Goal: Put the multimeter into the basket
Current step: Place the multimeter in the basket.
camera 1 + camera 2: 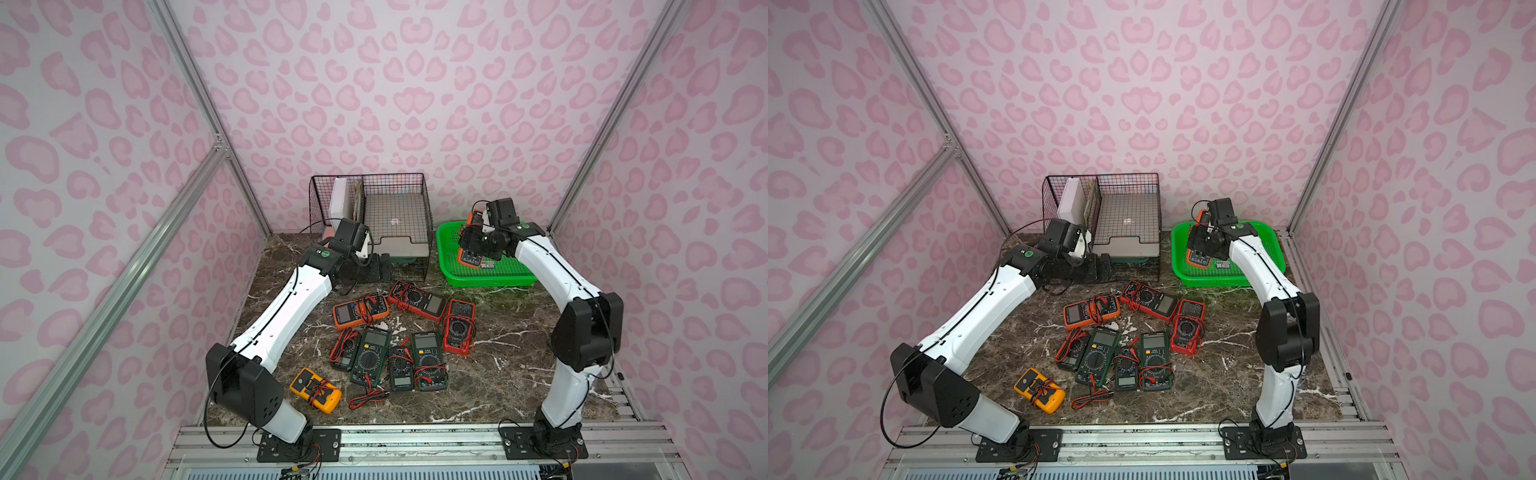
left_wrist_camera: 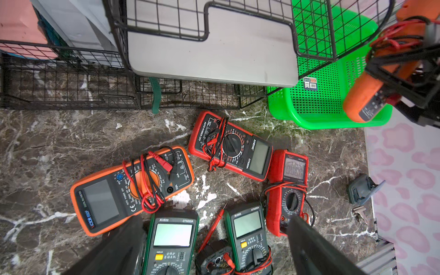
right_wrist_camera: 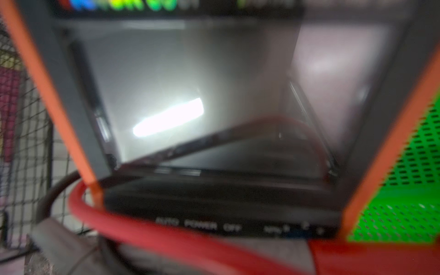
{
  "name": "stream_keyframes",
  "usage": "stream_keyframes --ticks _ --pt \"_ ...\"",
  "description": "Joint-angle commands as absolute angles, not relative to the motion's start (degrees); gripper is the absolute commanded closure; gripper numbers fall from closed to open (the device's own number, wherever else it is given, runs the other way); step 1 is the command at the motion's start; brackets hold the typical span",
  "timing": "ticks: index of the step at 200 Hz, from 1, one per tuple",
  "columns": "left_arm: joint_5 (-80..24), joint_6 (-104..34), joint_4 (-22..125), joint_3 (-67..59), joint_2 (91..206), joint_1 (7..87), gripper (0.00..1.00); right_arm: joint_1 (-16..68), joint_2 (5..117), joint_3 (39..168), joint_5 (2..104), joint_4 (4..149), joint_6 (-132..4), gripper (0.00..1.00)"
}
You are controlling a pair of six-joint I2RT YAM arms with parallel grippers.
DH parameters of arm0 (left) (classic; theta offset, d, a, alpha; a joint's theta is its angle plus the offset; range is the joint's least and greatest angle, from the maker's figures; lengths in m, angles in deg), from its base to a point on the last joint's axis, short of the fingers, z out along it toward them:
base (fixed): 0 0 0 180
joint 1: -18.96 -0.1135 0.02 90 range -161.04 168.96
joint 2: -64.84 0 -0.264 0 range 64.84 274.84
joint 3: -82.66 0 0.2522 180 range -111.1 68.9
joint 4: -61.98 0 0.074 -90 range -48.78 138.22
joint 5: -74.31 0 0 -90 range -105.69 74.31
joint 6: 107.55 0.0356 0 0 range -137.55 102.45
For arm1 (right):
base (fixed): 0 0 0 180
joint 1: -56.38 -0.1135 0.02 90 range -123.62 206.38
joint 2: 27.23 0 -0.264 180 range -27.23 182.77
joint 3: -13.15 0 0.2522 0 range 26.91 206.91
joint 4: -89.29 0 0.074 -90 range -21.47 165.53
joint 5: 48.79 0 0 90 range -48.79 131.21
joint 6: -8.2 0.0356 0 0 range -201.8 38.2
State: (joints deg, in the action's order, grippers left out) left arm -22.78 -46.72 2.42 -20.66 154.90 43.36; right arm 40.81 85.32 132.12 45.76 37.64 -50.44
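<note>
My right claw is clenched on the orange-cased rectangular multimeter, held tilted over the bright green perforated plastic basket at the right of both top views. I would lower it until the case nears the basket floor, then let go, keeping the red leads wrapped round it inside the rim. Its grey screen fills my right wrist view, blurred. My left claw hangs released beside the black wire organiser.
</note>
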Motion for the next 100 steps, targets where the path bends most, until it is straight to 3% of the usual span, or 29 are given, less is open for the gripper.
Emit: stream_keyframes --ticks 1,69,100 --pt "-24.7 -44.2 4.4 -21.5 155.7 42.7 0.01 41.3 91.0 139.1 44.4 35.8 -53.2 0.75" --pt "-26.2 -45.3 5.6 -19.6 154.5 41.4 0.01 42.5 109.3 160.3 42.3 26.1 -57.2 0.74" --pt "-27.3 -46.4 7.0 -17.6 154.6 41.4 0.01 42.4 112.6 161.2 42.3 24.4 -58.5 0.72"
